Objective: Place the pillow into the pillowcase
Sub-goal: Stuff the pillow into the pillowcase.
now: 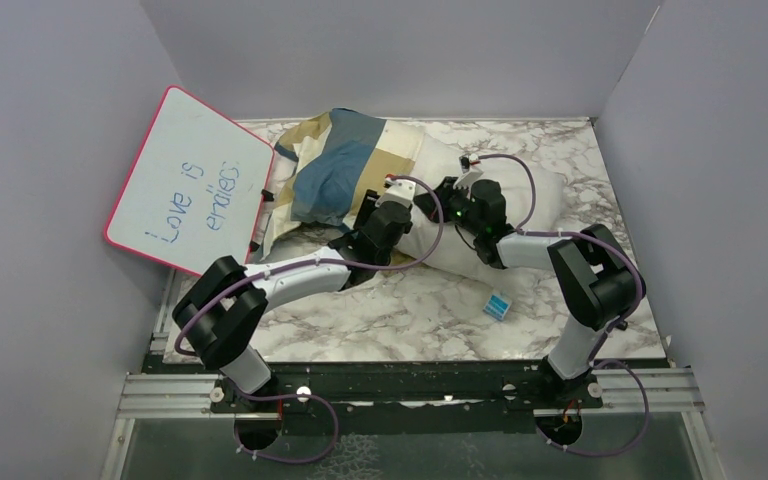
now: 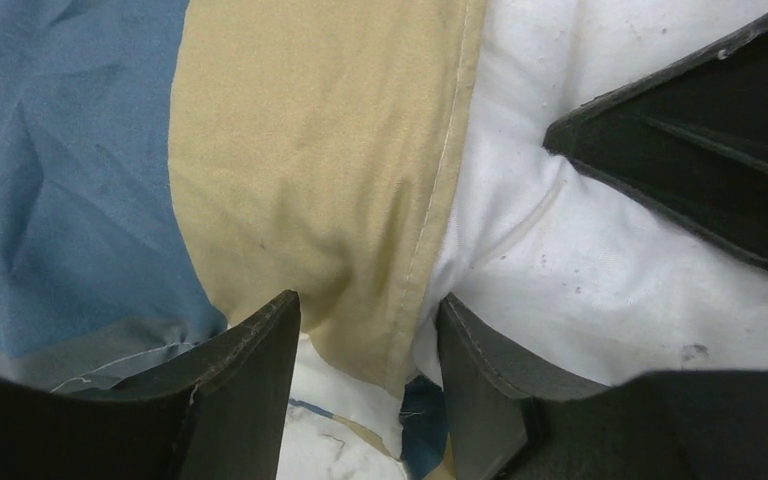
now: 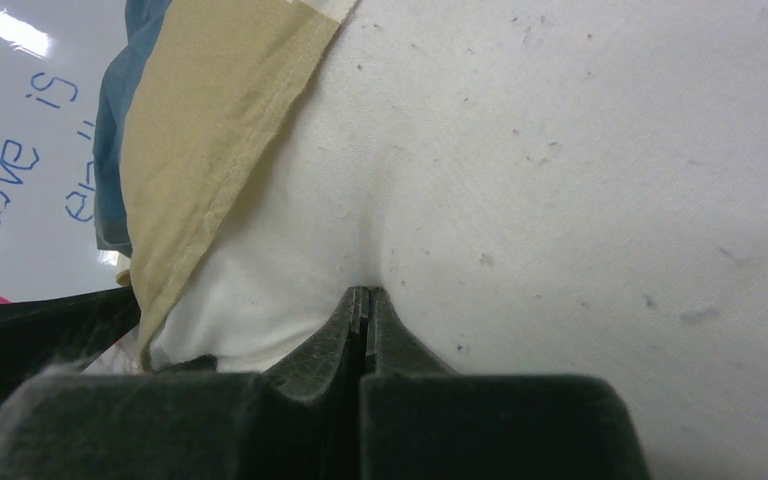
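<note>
Your pillow (image 1: 545, 190) lies slantwise across the far half of the worktop (image 1: 410, 320). Its blue tag (image 1: 498, 305) is at the corner nearest the right arm's base, and its other end points toward the far-left corner. That far-left end sits inside the pillowcase (image 1: 335, 165). The checked cloth covers only a small part and the rest of the white is bare, so I judge the job begun but well short of done. The whiteboard (image 1: 190, 185) leans at the left edge, just beside the case.

Your left tool (image 2: 368, 305) stands partly wide, one finger on either side of the case's stitched hem. The tan cloth lies loose in the gap and is not clamped. The placement makes sense: the hem is the one edge you can drag further along the pillow, and straddling it sets you up for a fresh bite.

Your right tool (image 3: 365, 300) is closed tight, its tips pushed into the bare white cover near the hem. Creases run out from the tips, but you cannot tell whether a fold is pinched between them. I read it as an anchor that braces the pillow so the case slides over it and the whole bundle does not skid.

The pillow is plump and the cloth limp, so expect the hem to bunch if you take it off-centre.
</note>
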Controlling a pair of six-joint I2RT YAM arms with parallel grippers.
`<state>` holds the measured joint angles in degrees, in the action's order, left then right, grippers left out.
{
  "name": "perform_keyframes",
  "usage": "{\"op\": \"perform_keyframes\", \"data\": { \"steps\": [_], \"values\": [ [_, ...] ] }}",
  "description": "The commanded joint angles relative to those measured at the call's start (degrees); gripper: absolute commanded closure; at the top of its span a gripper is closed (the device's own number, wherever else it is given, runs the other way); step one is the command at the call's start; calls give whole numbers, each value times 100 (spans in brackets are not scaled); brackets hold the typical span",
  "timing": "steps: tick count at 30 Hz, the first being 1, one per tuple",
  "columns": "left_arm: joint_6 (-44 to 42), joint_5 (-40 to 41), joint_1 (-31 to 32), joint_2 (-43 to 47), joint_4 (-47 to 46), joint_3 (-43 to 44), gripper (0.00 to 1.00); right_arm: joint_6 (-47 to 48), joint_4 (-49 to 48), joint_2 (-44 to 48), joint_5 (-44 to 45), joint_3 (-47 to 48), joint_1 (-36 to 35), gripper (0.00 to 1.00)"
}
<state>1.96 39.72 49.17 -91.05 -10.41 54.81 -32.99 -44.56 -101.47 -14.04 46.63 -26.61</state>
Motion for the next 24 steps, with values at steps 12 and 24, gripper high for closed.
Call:
{"op": "perform_keyframes", "data": {
  "steps": [12, 24],
  "values": [
    [673, -539, -37, 323, 914, -421, 36, 36, 673, -225, -86, -222, -44, 100],
    [742, -527, -152, 818, 681, -753, 47, 73, 749, -228, -117, -198, -37, 100]
  ]
}}
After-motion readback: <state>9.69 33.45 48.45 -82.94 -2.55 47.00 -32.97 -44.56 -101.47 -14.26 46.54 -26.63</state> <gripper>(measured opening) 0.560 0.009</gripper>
